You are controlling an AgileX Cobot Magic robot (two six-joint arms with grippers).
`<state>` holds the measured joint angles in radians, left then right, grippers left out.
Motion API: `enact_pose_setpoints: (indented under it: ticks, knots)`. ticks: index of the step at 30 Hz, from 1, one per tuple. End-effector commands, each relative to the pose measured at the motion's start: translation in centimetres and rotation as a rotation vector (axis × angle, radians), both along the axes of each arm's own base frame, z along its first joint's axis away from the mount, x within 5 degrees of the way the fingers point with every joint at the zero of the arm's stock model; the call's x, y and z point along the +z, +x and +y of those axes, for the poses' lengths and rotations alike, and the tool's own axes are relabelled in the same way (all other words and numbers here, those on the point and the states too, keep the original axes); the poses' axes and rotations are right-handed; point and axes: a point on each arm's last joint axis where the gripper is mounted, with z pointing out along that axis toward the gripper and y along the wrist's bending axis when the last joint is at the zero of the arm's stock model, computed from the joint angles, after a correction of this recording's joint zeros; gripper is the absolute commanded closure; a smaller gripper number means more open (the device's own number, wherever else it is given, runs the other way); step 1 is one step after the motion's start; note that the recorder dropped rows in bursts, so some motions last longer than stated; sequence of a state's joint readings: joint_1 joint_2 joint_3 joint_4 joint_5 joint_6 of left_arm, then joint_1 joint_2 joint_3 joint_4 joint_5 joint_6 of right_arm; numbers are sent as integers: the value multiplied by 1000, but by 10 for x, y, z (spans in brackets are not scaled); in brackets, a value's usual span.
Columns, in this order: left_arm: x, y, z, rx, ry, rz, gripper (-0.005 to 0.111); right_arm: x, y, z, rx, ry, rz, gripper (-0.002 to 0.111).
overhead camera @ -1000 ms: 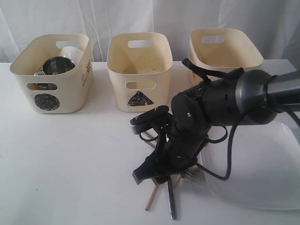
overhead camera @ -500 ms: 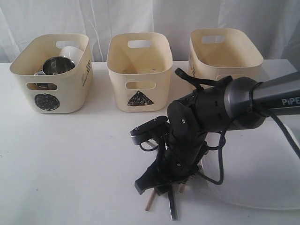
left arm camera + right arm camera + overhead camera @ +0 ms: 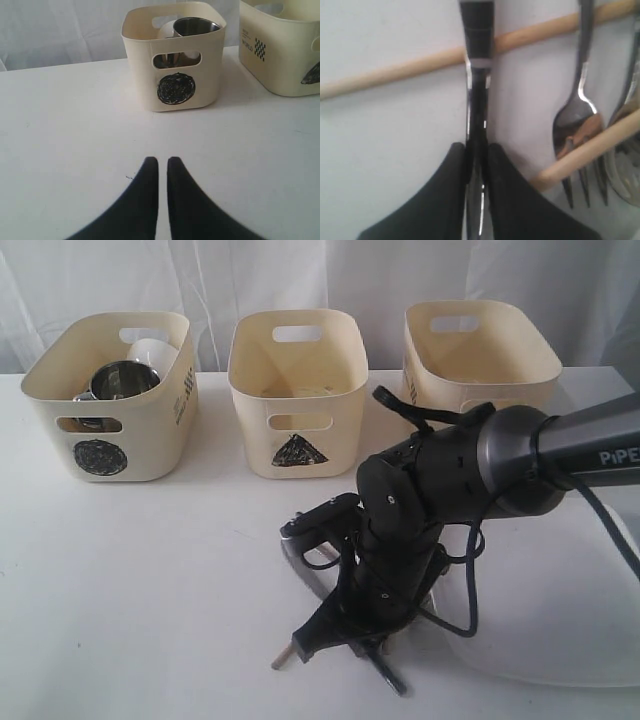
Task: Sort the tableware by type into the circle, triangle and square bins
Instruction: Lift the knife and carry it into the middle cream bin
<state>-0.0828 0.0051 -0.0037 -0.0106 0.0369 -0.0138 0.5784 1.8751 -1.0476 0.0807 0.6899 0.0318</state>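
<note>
Where right gripper's (image 3: 476, 148) jaws meet — steel knife (image 3: 476, 100) pinched.

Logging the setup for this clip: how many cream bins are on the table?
3, in the exterior view: circle bin left, triangle bin middle, third bin right, its mark hidden behind the right arm.

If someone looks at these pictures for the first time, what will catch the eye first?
The big black right arm fills the foreground, its gripper shut on the knife lying across a wooden chopstick. Behind stand three cream bins; the circle bin, leftmost in the exterior view, already holds a steel mug.
</note>
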Motion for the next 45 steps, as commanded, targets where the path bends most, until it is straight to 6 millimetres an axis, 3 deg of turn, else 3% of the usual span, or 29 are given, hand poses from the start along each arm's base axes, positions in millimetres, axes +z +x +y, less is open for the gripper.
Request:
enact_pose_setpoints:
  ticks: [1,17,28,38,40,45]
  knots:
    - [0,0,0,1,-19,-6,93,2,1,1,9,12,-26,108]
    - [0,0,0,1,-19,-6,93,45,2,1,-3,112,-180,108]
    - [0,0,0,1,-19,-6,93,94,10,4,-31,227,-351,108]
    - [0,0,0,1,-19,-6,93,144,52,-10,-66,294,-636,108]
    - [0,0,0,1,-19,-6,93,157,68,-17,-101,321,-713,108]
    - [0,0,0,1,-19,-6,93,165,110,-20,-166,370,-830,108]
